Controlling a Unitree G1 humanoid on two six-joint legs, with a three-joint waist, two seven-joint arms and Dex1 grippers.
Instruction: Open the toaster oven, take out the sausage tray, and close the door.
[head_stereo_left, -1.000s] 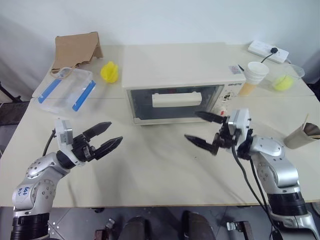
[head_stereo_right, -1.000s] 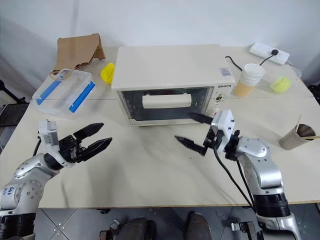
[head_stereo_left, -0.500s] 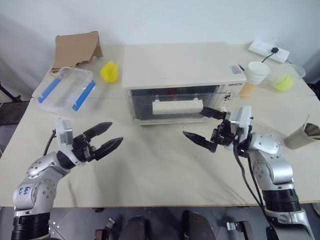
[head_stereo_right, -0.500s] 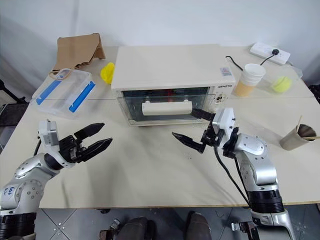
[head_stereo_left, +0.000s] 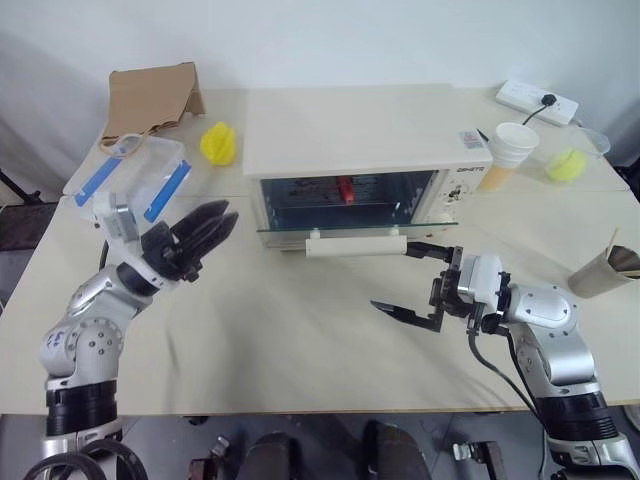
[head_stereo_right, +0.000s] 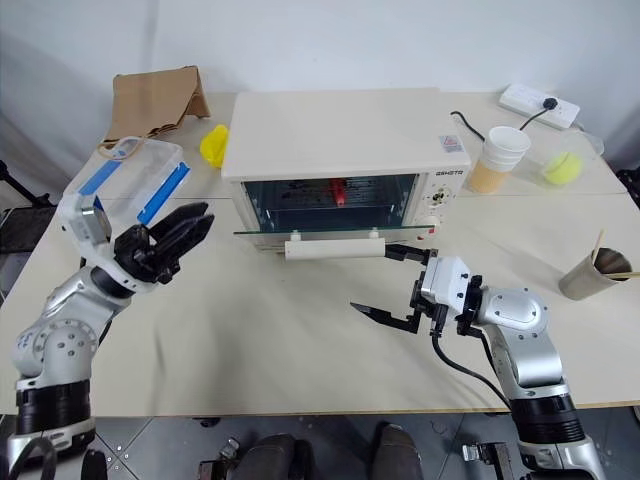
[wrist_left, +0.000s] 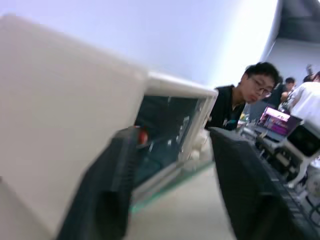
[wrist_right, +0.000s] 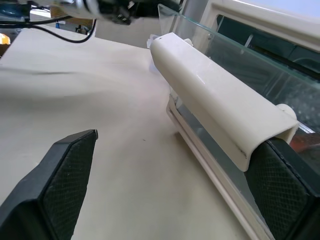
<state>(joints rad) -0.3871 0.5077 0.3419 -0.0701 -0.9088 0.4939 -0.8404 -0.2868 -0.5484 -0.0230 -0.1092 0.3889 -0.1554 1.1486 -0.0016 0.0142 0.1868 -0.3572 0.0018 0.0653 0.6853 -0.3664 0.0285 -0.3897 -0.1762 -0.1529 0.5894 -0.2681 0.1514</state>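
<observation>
Right jaws wide beside partly lowered door (head_stereo_left: 330, 235); sausage (head_stereo_left: 345, 189) inside.

on the table: one toaster oven (head_stereo_left: 365, 150), one clear plastic box (head_stereo_left: 130, 180) with two blue clips, two yellow objects (head_stereo_left: 218, 143), three paper cups (head_stereo_left: 508, 155), one brown paper bag (head_stereo_left: 155, 98), one power strip (head_stereo_left: 536, 98), two grippers (head_stereo_left: 190, 238).

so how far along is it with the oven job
Step one is still under way: the door is partly open, its white handle out front. The right gripper is open with one finger by the handle's end; the left gripper hangs in the air beside the toaster oven, holding nothing. The red sausage is inside, so tray removal and closing remain.
</observation>
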